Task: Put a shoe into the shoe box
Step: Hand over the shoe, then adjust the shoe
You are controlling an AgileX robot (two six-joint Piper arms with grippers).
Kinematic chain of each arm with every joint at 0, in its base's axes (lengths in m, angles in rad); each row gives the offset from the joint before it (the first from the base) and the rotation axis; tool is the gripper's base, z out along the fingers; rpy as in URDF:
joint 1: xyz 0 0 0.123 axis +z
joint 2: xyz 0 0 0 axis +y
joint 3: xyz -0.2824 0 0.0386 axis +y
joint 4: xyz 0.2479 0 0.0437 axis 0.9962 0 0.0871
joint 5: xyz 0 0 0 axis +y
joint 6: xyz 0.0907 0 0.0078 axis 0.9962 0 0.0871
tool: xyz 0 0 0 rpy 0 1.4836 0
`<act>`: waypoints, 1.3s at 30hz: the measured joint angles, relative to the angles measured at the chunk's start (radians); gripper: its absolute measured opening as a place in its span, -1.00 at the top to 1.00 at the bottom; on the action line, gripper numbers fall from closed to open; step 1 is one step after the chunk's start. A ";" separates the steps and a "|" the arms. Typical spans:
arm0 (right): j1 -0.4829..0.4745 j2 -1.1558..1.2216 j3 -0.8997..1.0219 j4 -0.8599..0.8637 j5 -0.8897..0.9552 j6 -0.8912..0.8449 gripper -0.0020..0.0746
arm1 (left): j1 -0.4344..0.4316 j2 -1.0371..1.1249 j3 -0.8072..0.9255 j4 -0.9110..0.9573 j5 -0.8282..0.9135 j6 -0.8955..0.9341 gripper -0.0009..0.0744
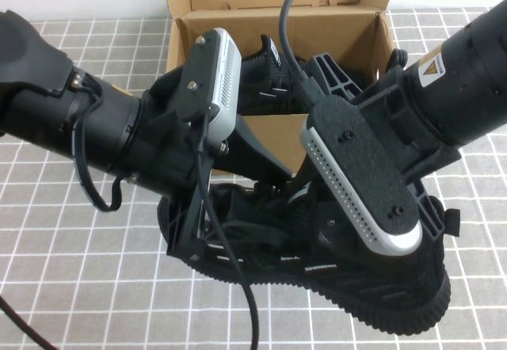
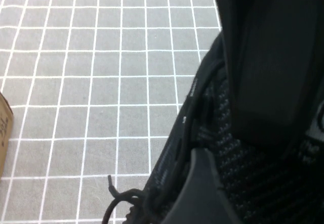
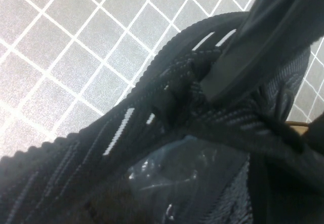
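Observation:
The shoe (image 1: 372, 287), a black knit sneaker with short white dashes, is held up over the checked cloth just in front of the shoe box (image 1: 277, 140), toe toward the left. My left gripper (image 1: 190, 235) is at its toe end, and in the left wrist view (image 2: 238, 148) its fingers (image 2: 202, 188) press on the shoe's knit (image 2: 223, 133). My right gripper (image 1: 310, 201) is over the lace area, mostly hidden under its camera. In the right wrist view (image 3: 253, 133) one finger (image 3: 253, 46) lies on the shoe's laces (image 3: 101, 148).
The brown box stands open at the far side with its flap up, and a second black shoe (image 1: 265, 73) lies inside. A corner of the box (image 2: 5, 127) shows in the left wrist view. Grey checked cloth (image 1: 79, 287) covers the table.

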 joint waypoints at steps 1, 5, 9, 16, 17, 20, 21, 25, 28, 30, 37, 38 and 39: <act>0.000 0.000 0.000 0.001 0.000 0.000 0.96 | 0.000 0.000 0.000 0.000 -0.004 0.000 -0.24; 0.000 0.000 0.000 0.004 0.001 0.000 0.96 | 0.000 0.002 0.000 0.000 -0.016 -0.038 -0.53; 0.000 0.000 0.000 0.004 0.001 0.000 0.96 | 0.000 0.002 0.000 0.000 -0.022 -0.049 -0.73; 0.000 0.000 0.000 0.004 0.002 0.002 0.96 | 0.000 0.002 0.000 0.015 -0.029 -0.041 -0.78; 0.000 0.000 0.000 0.004 0.004 0.002 0.96 | 0.000 0.002 0.000 0.019 -0.031 -0.041 -0.78; 0.000 0.000 0.000 0.004 0.004 0.002 0.96 | 0.000 0.004 0.000 0.024 -0.035 -0.036 -0.78; 0.000 0.000 0.000 0.004 0.004 0.002 0.96 | 0.000 0.008 0.000 0.024 -0.035 -0.034 -0.78; 0.000 0.001 0.000 0.004 0.008 0.002 0.96 | 0.000 0.047 0.000 0.020 -0.032 -0.034 -0.78; 0.000 0.002 0.000 -0.001 0.012 0.002 0.96 | 0.000 0.068 0.000 0.002 -0.029 -0.032 -0.78; 0.000 0.002 0.000 -0.001 0.012 0.002 0.96 | 0.000 0.073 0.000 -0.014 -0.022 -0.009 -0.78; 0.000 0.002 0.000 0.002 0.022 0.002 0.96 | 0.000 0.073 0.000 -0.076 0.015 0.057 -0.78; 0.000 0.002 0.000 0.002 0.023 0.002 0.96 | 0.000 0.073 0.000 -0.080 0.016 0.059 -0.78; 0.000 0.002 0.000 0.002 0.023 0.002 0.96 | 0.000 0.073 0.000 -0.081 0.017 0.061 -0.78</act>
